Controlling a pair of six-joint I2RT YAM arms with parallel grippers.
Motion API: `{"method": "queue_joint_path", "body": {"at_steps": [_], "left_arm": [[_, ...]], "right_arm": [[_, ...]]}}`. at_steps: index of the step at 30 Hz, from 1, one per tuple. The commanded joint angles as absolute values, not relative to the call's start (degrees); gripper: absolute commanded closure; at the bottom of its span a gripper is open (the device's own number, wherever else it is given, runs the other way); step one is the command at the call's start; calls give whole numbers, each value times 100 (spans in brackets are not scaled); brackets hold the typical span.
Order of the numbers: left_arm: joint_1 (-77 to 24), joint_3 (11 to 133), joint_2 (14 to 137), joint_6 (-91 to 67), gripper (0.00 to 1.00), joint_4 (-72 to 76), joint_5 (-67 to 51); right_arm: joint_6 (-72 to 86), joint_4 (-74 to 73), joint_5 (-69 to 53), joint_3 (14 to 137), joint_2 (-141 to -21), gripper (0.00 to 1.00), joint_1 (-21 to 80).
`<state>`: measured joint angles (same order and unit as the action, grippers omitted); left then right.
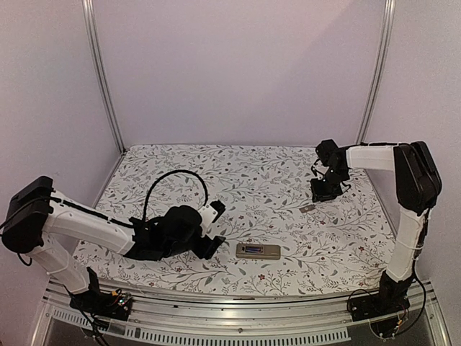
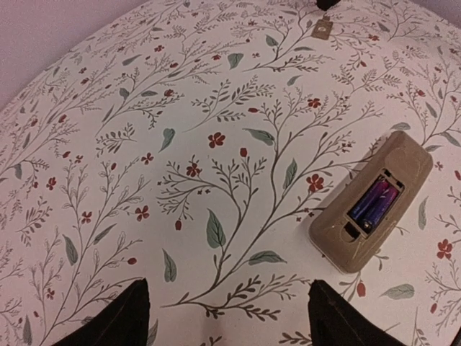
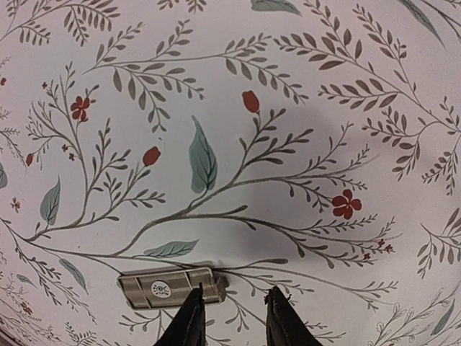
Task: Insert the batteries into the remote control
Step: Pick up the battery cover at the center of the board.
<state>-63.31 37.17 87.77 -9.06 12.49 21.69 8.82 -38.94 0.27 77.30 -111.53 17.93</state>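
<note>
Both fingers of the left gripper stand wide apart and empty, near the remote control, which lies back-up near the middle of the worktop's near edge, two batteries seated in its open bay. The right gripper, narrowly parted and empty, hovers at the battery cover toward the right edge. Light, thin, stiff, probably slick plastic, it likely wants pinching across its long edges.

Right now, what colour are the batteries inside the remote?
Purple-blue batteries, clearest in left wrist view.
</note>
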Motion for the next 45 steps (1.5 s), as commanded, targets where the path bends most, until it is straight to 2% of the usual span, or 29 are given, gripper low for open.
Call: {"method": "queue_joint_path", "body": {"at_steps": [1, 7, 15, 28, 40, 45], "left_arm": [[-6244, 3752, 8845, -851, 25, 1315, 2150], [-6244, 3851, 8931, -777, 25, 1276, 2153], [-6234, 3825, 8938, -802, 25, 1255, 2162], [-6223, 3832, 8941, -791, 25, 1230, 2197], [-6216, 3823, 8882, -743, 25, 1237, 2193], [-6227, 3731, 8676, -122, 25, 1681, 1924]], "right_arm": [[824, -3898, -279, 7699, -11233, 72, 1803], [814, -3841, -358, 7692, -11402, 78, 1812], [767, -3853, -288, 7681, -11561, 80, 1922], [815, -3943, -138, 7669, -11566, 96, 1954], [809, -4078, -142, 7841, -11344, 100, 2066], [841, -4271, -100, 7932, -11007, 100, 2343]]}}
